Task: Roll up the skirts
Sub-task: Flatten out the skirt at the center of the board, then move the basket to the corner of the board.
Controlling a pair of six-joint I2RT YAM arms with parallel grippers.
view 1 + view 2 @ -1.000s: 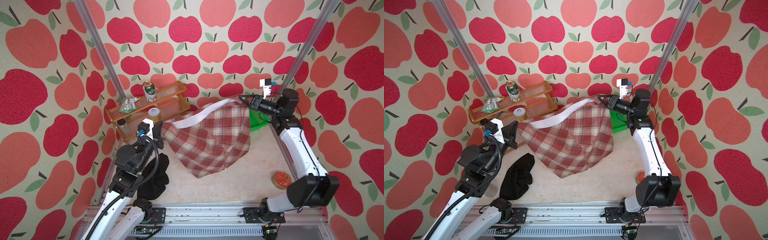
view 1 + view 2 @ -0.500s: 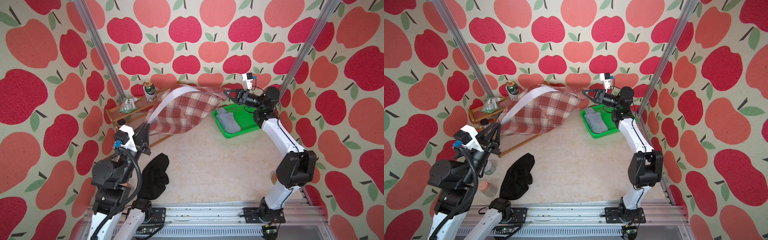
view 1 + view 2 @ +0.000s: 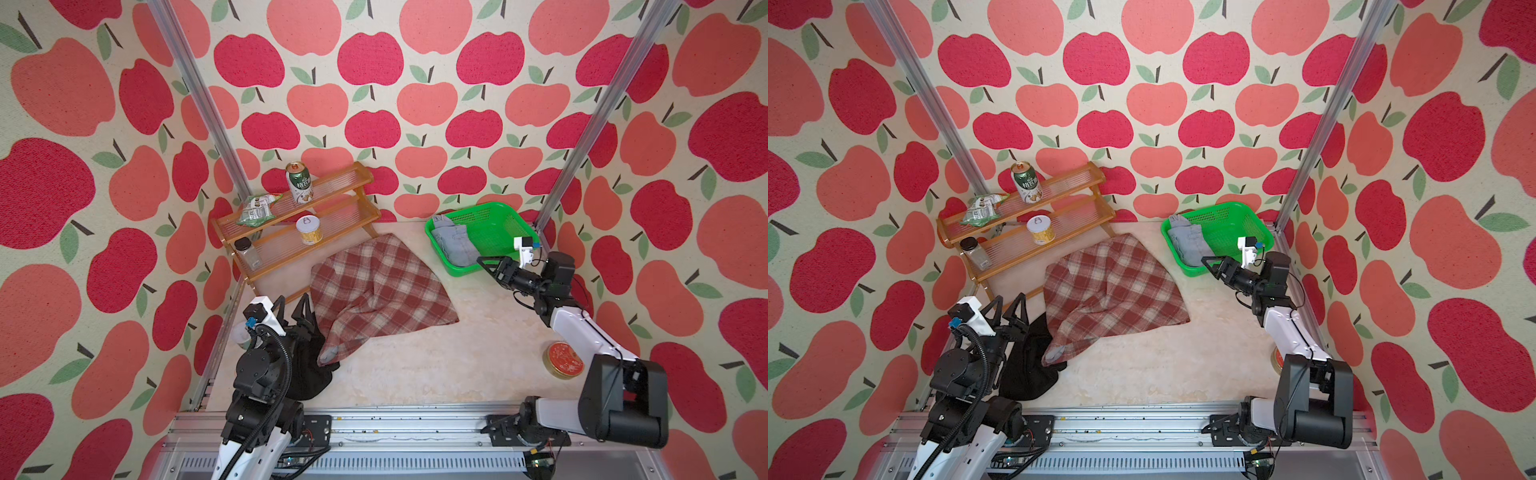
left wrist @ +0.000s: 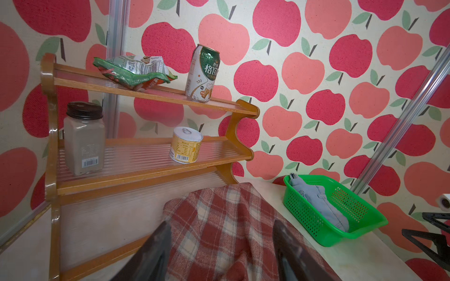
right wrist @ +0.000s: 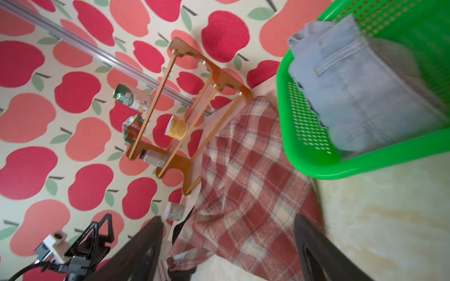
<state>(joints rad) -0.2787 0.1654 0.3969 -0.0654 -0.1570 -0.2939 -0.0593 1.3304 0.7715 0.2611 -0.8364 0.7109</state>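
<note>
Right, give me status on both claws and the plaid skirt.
Left claw open, empty. Right claw open, empty. Plaid skirt spread on the table, unrolled, one corner over the black skirt. Wooden rack close behind it.

Place: my staged test booth, probably a lab
Walls: apple-print backdrop (image 3: 374, 124); aluminium posts (image 3: 195, 104)
Base: my metal mounting rail (image 3: 395, 428)
Props: small wooden shelf (image 3: 299, 224) of groceries

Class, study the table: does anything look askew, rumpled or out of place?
Yes. The plaid skirt lies crumpled and skewed on the table, not rolled; one corner overlaps the black skirt, and its far edge reaches the wooden rack. The denim skirt sits bundled in the green basket.
</note>
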